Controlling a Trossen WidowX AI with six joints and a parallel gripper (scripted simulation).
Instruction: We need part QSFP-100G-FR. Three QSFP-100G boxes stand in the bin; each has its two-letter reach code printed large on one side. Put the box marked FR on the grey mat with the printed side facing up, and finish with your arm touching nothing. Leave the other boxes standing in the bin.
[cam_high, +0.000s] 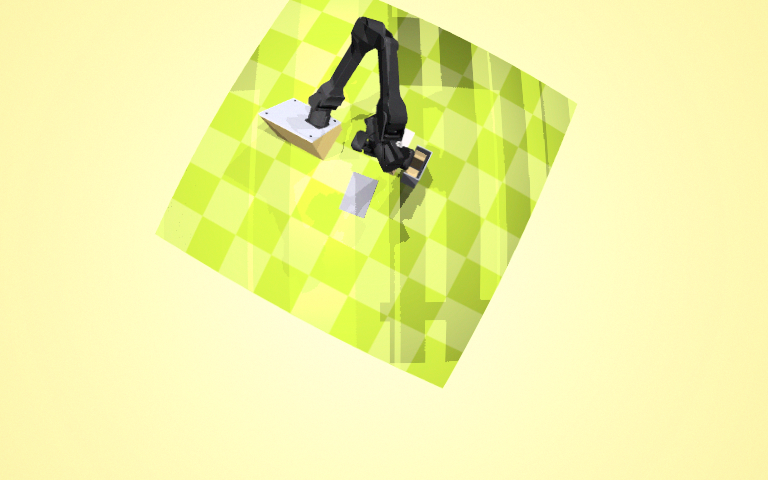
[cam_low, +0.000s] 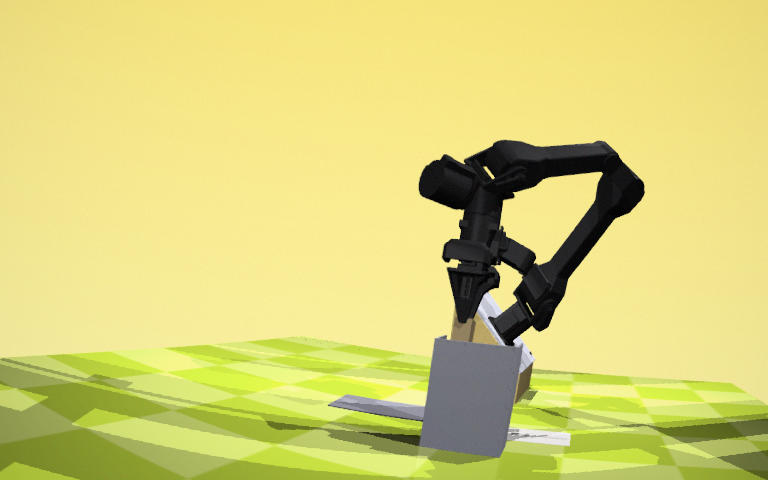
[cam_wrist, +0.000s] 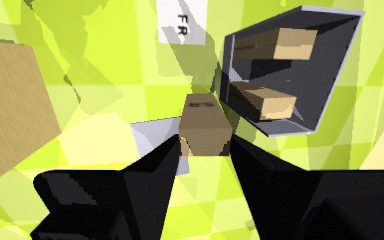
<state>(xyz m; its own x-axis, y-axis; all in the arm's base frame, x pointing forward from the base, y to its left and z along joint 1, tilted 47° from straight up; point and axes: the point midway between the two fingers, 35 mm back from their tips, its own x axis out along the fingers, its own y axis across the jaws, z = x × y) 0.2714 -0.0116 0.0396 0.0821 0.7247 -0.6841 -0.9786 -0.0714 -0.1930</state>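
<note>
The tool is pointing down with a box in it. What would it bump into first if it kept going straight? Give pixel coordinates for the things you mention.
Probably the box (cam_low: 462, 330) (cam_wrist: 205, 120) in the tool (cam_high: 395, 168) (cam_low: 464, 321) (cam_wrist: 204, 139) would touch the green checked surface (cam_high: 328, 260) (cam_low: 226, 390) (cam_wrist: 145, 65) first, beside the bin (cam_high: 411, 182) (cam_low: 470, 396) (cam_wrist: 228, 65). Depth is unclear, so it might catch the bin's edge.

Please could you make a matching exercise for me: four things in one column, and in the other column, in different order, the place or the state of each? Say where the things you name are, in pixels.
1. held box (cam_high: 394, 171) (cam_low: 462, 330) (cam_wrist: 205, 116)
2. two other boxes (cam_high: 420, 155) (cam_wrist: 295, 44)
3. mat (cam_high: 358, 194) (cam_low: 376, 408) (cam_wrist: 150, 137)
4. card (cam_high: 407, 137) (cam_low: 546, 439) (cam_wrist: 170, 32)

A. white, printed FR
B. standing inside the bin (cam_high: 412, 181) (cam_low: 472, 396) (cam_wrist: 332, 60)
C. between the fingers of the gripper (cam_high: 403, 164) (cam_low: 464, 318) (cam_wrist: 205, 142)
D. grey, lying flat

Pairs: 1-C, 2-B, 3-D, 4-A
</note>
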